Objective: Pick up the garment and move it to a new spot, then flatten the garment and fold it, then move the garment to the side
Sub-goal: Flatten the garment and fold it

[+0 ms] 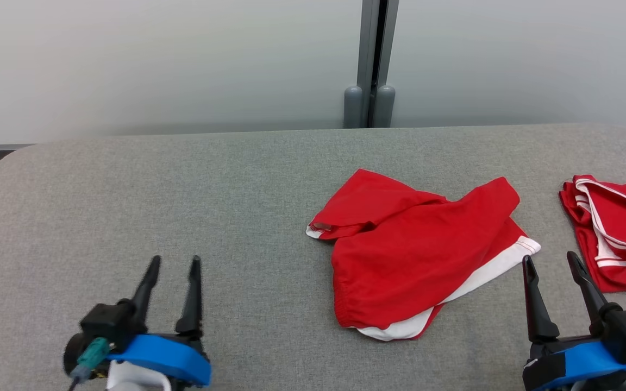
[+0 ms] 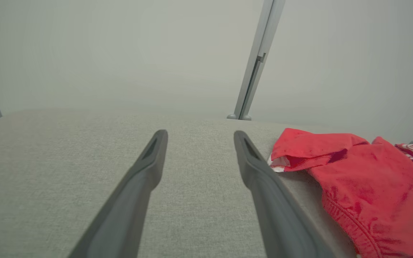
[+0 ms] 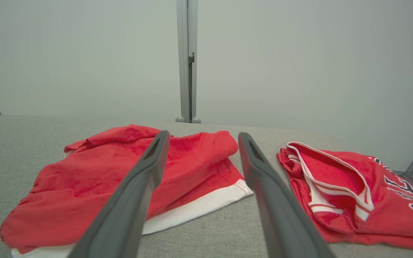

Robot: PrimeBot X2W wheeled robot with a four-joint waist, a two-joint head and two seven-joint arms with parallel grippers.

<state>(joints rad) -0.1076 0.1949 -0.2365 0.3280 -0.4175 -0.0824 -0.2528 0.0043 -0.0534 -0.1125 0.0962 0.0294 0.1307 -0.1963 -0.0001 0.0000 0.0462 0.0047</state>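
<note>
— Grippers?
— We see the left gripper [image 1: 175, 260] and the right gripper [image 1: 549, 258] both spread and empty, over the grey surface [image 1: 182, 190].
— Garment?
— The red shorts [image 1: 411, 255] lie crumpled between them, nearer the right. The red jersey [image 1: 617, 233] is cut off in the head view; the right wrist view shows dark lettering [image 3: 403, 193], cropped and unreadable.

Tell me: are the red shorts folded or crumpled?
Crumpled: the red shorts lie bunched on the grey surface, one leg flopped over.
</note>
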